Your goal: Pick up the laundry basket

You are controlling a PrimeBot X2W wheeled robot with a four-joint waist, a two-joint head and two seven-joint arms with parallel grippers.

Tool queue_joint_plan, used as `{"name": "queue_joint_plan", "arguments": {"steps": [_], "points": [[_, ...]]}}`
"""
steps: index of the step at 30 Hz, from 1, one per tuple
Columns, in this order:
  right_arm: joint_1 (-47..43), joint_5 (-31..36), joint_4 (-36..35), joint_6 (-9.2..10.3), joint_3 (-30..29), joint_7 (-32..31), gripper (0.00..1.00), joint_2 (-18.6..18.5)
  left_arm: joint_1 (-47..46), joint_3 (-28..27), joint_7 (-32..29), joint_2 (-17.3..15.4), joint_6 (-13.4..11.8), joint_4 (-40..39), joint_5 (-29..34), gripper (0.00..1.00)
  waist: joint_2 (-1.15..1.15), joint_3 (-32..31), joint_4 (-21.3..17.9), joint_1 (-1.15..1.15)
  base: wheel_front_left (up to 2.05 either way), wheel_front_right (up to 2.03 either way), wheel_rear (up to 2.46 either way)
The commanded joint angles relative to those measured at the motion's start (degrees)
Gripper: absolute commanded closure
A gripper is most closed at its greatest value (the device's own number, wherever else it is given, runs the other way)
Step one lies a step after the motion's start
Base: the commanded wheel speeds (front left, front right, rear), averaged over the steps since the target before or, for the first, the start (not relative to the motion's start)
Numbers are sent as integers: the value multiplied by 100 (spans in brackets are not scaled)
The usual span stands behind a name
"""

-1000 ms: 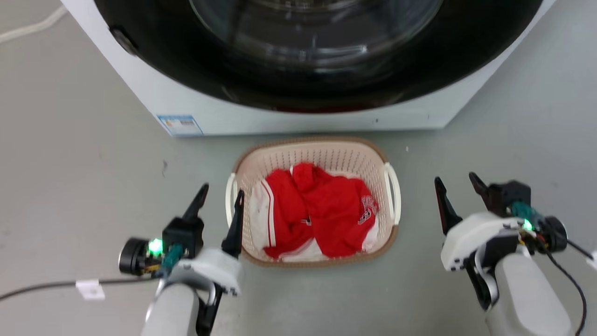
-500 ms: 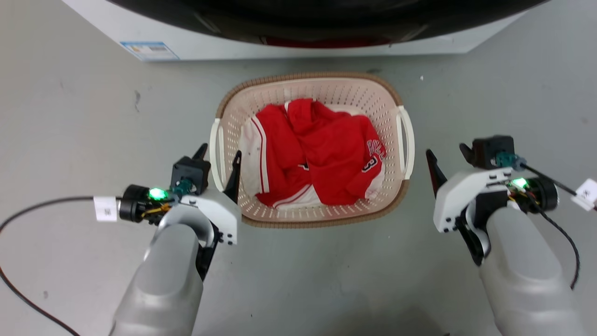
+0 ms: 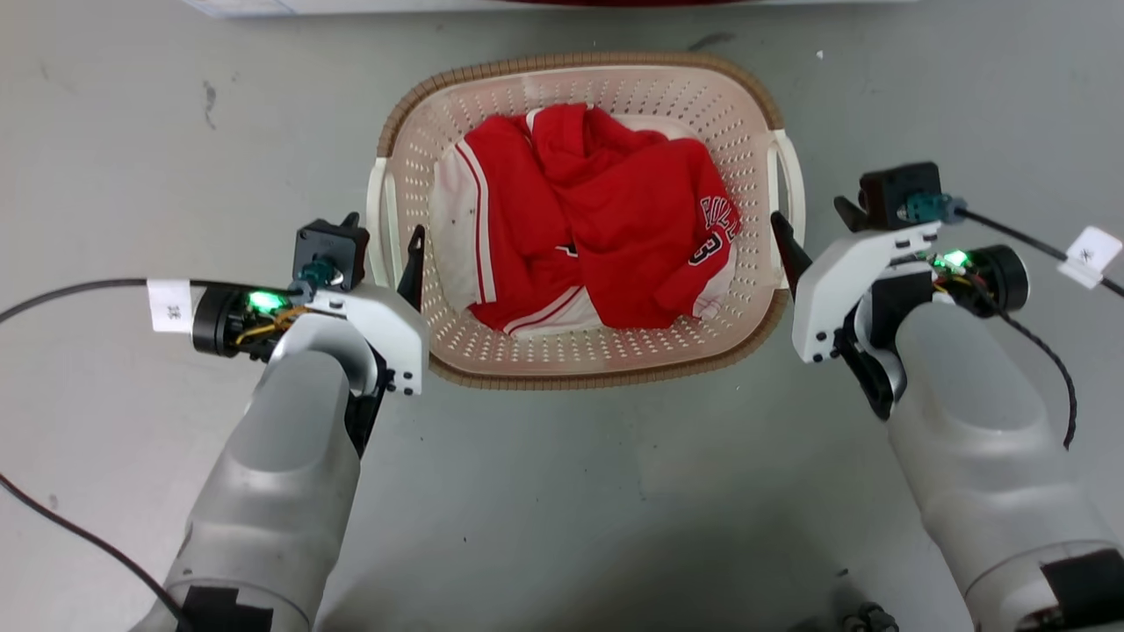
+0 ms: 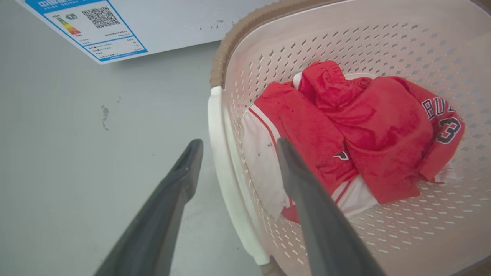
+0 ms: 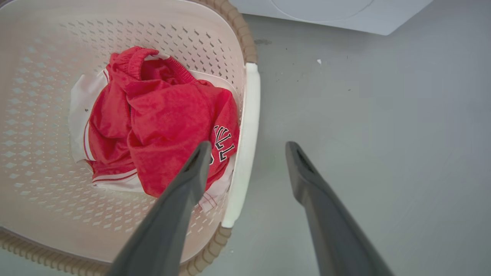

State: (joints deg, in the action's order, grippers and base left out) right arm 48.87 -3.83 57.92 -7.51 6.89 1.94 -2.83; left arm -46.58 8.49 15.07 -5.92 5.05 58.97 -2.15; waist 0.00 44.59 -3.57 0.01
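Jaws gape on both sides: the left gripper (image 3: 384, 228) straddles the laundry basket's (image 3: 580, 63) left handle (image 3: 378, 211), and the right gripper (image 3: 810, 215) has closed in astride the right handle (image 3: 788, 189). The basket sits on the floor (image 3: 562, 491); clamping looks next.

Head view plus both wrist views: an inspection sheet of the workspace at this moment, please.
Surface: grey floor, with a dark scuff on the left.
Job's things: laundry basket upright on the floor, holding red and white clothes.
Clutter: nothing seen.
Pincers: left pincer open, straddling the left handle, one finger inside the basket. Right pincer open, straddling the right handle the same way. Neither shut yet.
Cables: left cable, black with a white tag, hangs from the left pincer's camera, above the floor. Right cable, black with a white tag, leads off sideways.
Surroundings: washing machine beyond the basket, blue label on its front.
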Motion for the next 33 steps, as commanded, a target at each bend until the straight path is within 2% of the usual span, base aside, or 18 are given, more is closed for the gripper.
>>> {"name": "queue_joint_plan", "arguments": {"steps": [1,10,14,33], "points": [[139,-27,55,4,14,-31,0,-9,-125,0,16,-18,11,48,-6,0,0,113,13,-1,0,0,0],[748,-519,575,3,469,-386,0,-5,-876,229,-61,-100,109,789,49,0,0,481,-23,-1,0,0,0],[949,-642,722,3,588,-357,0,-6,-1126,355,-150,-129,136,1050,107,0,0,598,-28,-1,0,0,0],[1611,-951,1269,4,961,-433,0,-4,-1730,654,-511,-53,212,1415,-60,0,0,1075,32,-1,0,0,0]]}}
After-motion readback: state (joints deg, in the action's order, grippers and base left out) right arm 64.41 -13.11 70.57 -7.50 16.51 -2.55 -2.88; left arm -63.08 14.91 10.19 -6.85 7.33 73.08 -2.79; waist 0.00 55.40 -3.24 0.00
